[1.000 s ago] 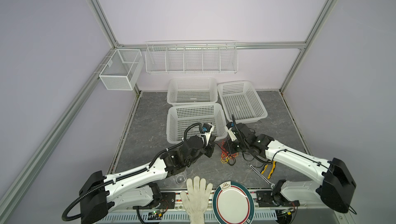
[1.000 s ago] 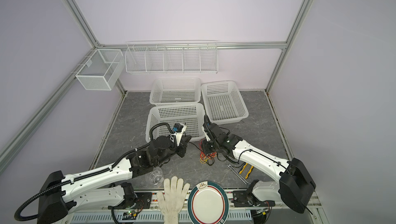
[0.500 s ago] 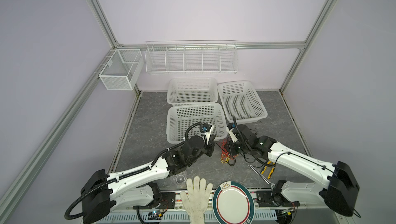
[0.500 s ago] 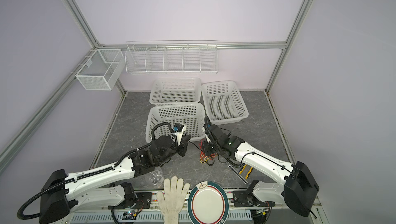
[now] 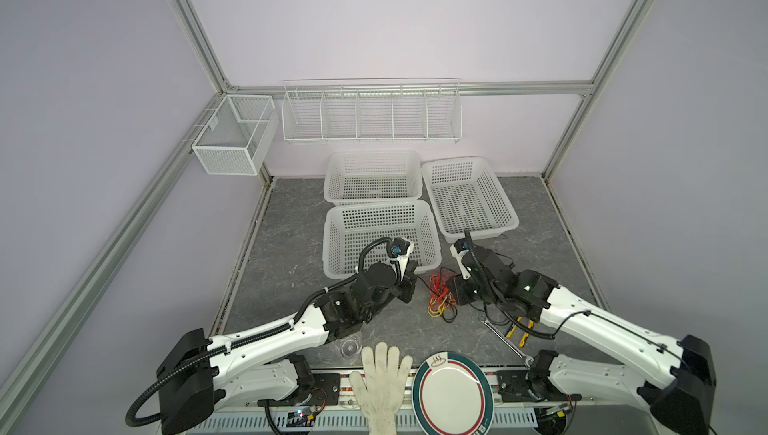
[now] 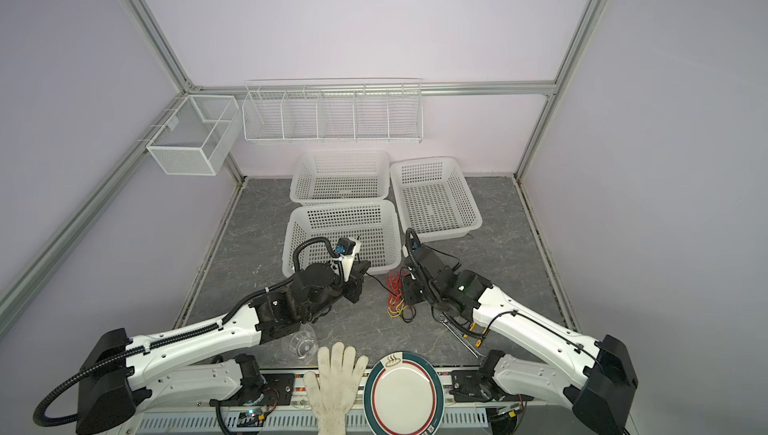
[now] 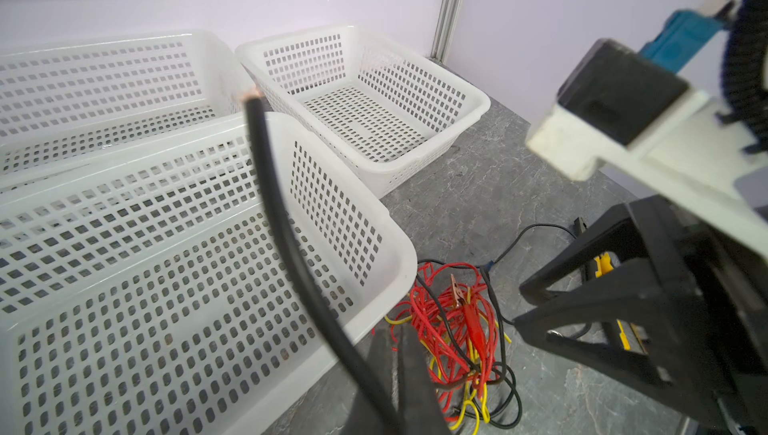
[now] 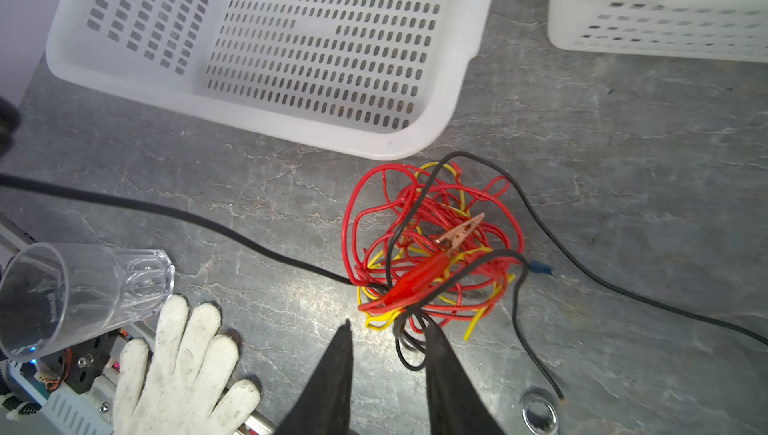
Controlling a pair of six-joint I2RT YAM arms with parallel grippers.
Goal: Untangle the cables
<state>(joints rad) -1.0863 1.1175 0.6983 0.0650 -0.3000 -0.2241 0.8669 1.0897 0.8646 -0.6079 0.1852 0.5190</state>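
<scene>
Right arm point(image 5: 602, 322) lower, beside cables point(image 5: 439, 292)

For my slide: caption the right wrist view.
Open right gripper at the tangled red, yellow and black cables, near a white basket.

Both top views look down from high at the near edge, covering the whole table point(image 5: 286, 254). The left wrist view sits low, close beside the baskets point(image 7: 415, 92), facing across them. The right wrist view looks down on the cables point(image 8: 432, 246) from near; both wrist views share them.
</scene>
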